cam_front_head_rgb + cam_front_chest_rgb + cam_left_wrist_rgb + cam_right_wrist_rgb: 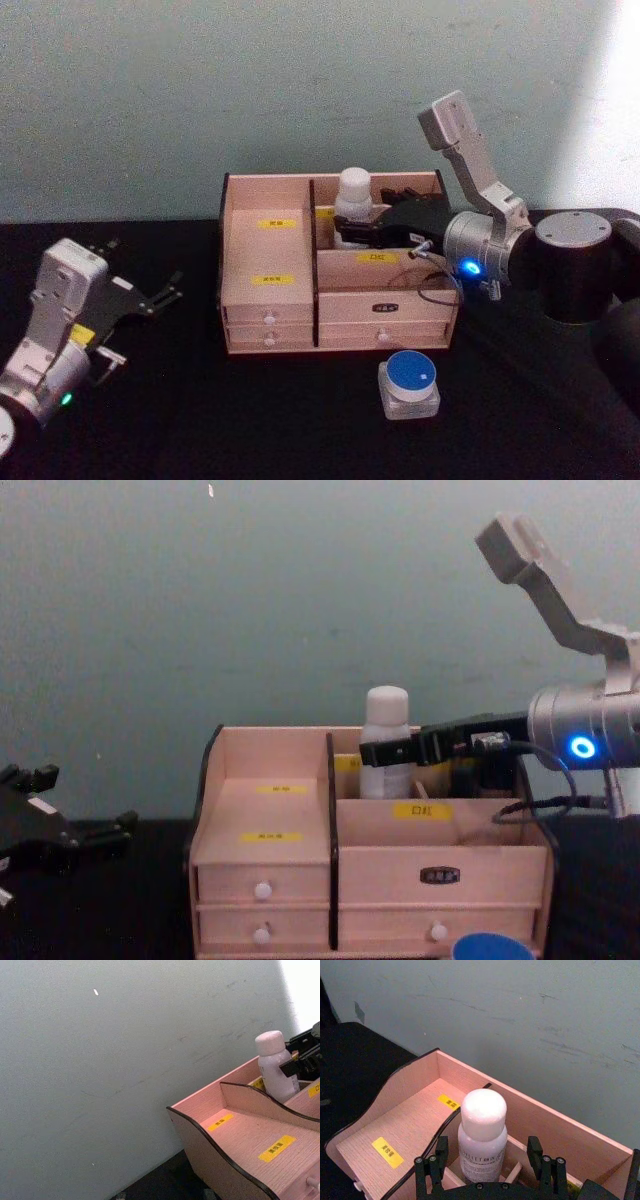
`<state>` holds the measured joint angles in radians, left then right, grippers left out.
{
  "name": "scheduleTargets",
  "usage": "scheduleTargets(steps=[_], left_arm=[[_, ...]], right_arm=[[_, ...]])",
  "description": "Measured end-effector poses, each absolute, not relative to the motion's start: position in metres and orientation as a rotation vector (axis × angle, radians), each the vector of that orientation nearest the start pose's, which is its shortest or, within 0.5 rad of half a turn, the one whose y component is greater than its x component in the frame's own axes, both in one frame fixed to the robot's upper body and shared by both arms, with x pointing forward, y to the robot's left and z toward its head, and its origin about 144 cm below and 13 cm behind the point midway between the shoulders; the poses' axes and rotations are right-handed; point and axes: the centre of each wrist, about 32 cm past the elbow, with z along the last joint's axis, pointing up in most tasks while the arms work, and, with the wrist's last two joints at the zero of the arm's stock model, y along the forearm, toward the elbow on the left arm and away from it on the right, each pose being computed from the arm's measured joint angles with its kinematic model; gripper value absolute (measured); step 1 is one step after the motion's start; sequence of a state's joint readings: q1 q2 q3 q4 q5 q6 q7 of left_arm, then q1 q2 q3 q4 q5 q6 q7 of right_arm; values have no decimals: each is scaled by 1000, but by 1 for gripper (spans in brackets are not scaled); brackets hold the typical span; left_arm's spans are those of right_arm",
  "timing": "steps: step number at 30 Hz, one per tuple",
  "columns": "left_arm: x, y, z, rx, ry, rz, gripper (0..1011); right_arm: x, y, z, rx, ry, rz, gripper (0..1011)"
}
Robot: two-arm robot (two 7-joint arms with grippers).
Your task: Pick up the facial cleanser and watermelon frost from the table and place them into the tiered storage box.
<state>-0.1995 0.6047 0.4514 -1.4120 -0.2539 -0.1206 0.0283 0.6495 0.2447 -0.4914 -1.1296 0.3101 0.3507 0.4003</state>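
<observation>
1. The right gripper (352, 232) is reaching in from the right, over the wooden organiser (265, 300). It is sitting level with the upper body of the white bottle (352, 192).
2. Its jaws are standing apart, one on each side of the bottle. In the right wrist view a gap is showing between each finger (440, 1152) and the bottle's side, so the jaws are not clamping it.
3. The bottle is standing upright in the rear compartment of the organiser's right half, just beside the centre divider. Its rounded cap is rising above the top edge of the rear wall.
4. The blue-lidded jar (409, 385) is sitting on the black bench (200, 430), lid facing up. It is lying near the front of the organiser, before the right-hand drawers and not touching them.
5. The left gripper (145, 268) is sitting low over the bench, well apart from the organiser on its left side. Its jaws are standing apart and gripping nothing.
6. The organiser is standing on the bench in front of a pale wall (300, 90). Its left half is showing one flat shelf with two yellow labels. The drawers along its front, each with a white knob, are sitting closed.
</observation>
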Motion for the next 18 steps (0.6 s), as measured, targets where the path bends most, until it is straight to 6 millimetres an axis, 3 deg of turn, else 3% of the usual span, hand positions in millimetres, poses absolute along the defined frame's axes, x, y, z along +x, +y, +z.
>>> scheduleTargets(steps=[8,18], left_arm=[[489,310,1140,304,-285,1248,1001],[489,310,1140,304,-285,1248,1001]], right_arm=[[611,-199,1234,-314,98,-877,1002],[588,-218,1243,-286,90,-833,1002]])
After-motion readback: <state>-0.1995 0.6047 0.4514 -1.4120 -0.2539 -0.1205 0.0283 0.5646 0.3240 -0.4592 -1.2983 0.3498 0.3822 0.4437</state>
